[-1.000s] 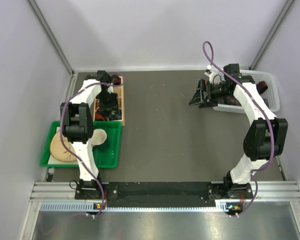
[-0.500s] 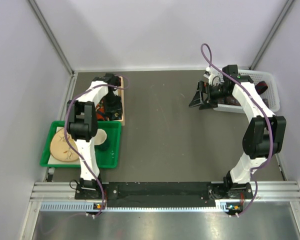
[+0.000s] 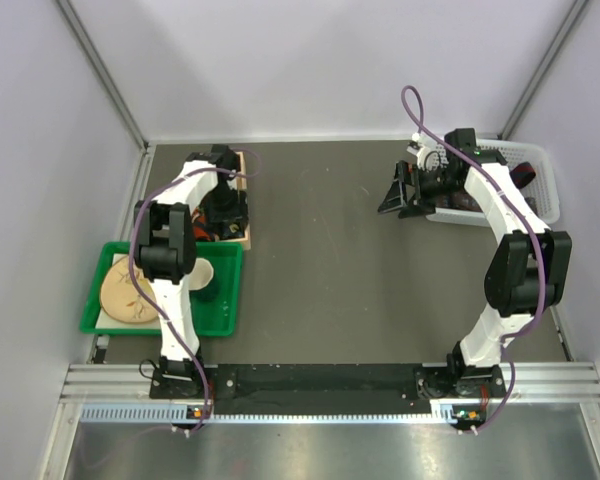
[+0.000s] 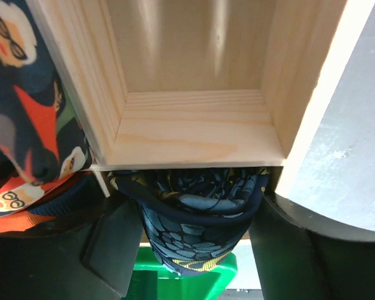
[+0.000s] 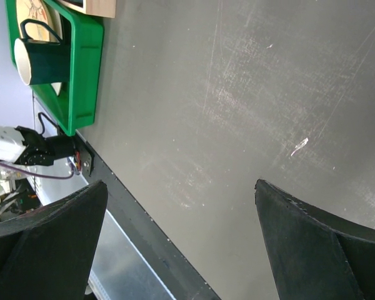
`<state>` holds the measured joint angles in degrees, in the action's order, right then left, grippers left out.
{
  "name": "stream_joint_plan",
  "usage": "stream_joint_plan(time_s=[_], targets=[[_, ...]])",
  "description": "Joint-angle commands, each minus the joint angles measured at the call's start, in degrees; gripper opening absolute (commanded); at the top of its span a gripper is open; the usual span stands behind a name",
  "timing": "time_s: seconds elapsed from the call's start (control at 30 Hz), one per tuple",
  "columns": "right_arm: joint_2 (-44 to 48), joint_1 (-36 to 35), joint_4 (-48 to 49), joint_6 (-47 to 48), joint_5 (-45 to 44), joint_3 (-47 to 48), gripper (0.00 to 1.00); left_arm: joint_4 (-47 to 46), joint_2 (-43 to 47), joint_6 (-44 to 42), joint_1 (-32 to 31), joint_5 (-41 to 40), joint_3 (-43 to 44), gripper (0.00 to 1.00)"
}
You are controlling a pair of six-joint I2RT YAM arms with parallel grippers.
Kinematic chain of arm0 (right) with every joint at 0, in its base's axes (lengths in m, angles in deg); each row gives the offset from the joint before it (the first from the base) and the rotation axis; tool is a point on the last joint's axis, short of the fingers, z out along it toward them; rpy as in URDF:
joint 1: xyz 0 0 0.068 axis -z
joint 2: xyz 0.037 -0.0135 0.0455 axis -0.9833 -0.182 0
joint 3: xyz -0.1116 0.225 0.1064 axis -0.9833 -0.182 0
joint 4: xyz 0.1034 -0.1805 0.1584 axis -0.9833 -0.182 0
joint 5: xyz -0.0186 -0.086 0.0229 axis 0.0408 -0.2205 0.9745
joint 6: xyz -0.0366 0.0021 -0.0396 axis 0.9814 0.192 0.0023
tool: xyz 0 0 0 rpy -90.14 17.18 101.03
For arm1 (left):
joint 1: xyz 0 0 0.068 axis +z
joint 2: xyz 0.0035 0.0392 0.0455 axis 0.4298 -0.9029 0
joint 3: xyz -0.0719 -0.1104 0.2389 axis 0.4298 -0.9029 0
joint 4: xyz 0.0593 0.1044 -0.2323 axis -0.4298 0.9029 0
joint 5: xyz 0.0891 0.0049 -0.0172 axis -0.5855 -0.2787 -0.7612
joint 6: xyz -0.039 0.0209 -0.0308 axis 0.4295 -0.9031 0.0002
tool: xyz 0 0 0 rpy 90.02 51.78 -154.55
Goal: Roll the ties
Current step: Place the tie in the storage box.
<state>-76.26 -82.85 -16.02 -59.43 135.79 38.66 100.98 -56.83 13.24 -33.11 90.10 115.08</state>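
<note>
We see the left jaws opening around a rolled blue tie (image 4: pixel 194 219) with a small flower print. The roll sits at the near edge of an open pocket in the wooden box (image 4: pixel 194 134) on the grey worktop (image 3: pixel 340 280). Next to it lies a bright cloth (image 4: pixel 25 125) printed with faces wearing glasses. The right jaws are wide apart over bare worktop, beside the white basket (image 3: pixel 545 165). A green tray (image 5: pixel 81 75) holds a mug (image 5: pixel 40 59).

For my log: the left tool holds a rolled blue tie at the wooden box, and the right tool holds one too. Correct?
No. The right wrist view shows the right tool open and empty. The left tool is letting go of the rolled blue tie at the wooden box.
</note>
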Motion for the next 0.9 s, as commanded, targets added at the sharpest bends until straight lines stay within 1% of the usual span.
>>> stream_joint_plan(time_s=[0.0, 0.2, 0.3, 0.4, 0.57, 0.6, 0.7, 0.77, 0.8, 0.87], targets=[[-0.52, 0.08, 0.51, 0.45, 1.07, 3.22, 0.99, -1.36, 1.23, 1.70, -0.78, 2.08, 0.05, 0.82], [-0.43, 0.17, 0.60, 0.36, 1.16, 3.04, 0.99, -1.27, 2.38, 1.61, -1.22, 1.64, -0.12, 0.87], [-0.34, 0.08, 0.78, 0.19, 1.33, 3.05, 0.99, -1.36, 2.82, 1.52, -1.57, 1.55, 0.05, 0.88], [-0.34, 0.08, 1.04, 0.10, 1.42, 2.87, 0.99, -1.62, 3.34, 1.35, -1.92, 1.37, 0.23, 0.88], [-0.34, 0.08, 1.48, 0.01, 1.77, 2.69, 0.99, -1.62, 3.61, 0.64, -2.18, 0.41, 1.19, 0.82], [-0.34, 0.17, 1.57, 0.01, 1.77, 2.69, 0.99, -1.45, 3.61, 0.38, -2.44, -1.33, 1.37, 0.82], [-0.34, -0.01, 1.66, 0.01, 1.86, 2.61, 0.99, -1.10, 3.78, 0.03, -2.71, -2.84, 1.81, 0.82], [-0.34, 0.08, 1.57, 0.01, 1.86, 2.69, 0.99, -1.01, 3.96, -0.15, -2.80, -3.02, 2.25, 0.83], [-0.34, 0.08, 1.57, 0.01, 1.86, 2.69, 0.99, -0.31, 3.96, -0.15, -2.89, -2.85, 2.51, 0.87], [-0.52, 0.08, 1.48, 0.01, 1.86, 2.87, 0.99, -0.13, 4.22, -0.32, -2.97, -2.67, 2.95, 0.89]])
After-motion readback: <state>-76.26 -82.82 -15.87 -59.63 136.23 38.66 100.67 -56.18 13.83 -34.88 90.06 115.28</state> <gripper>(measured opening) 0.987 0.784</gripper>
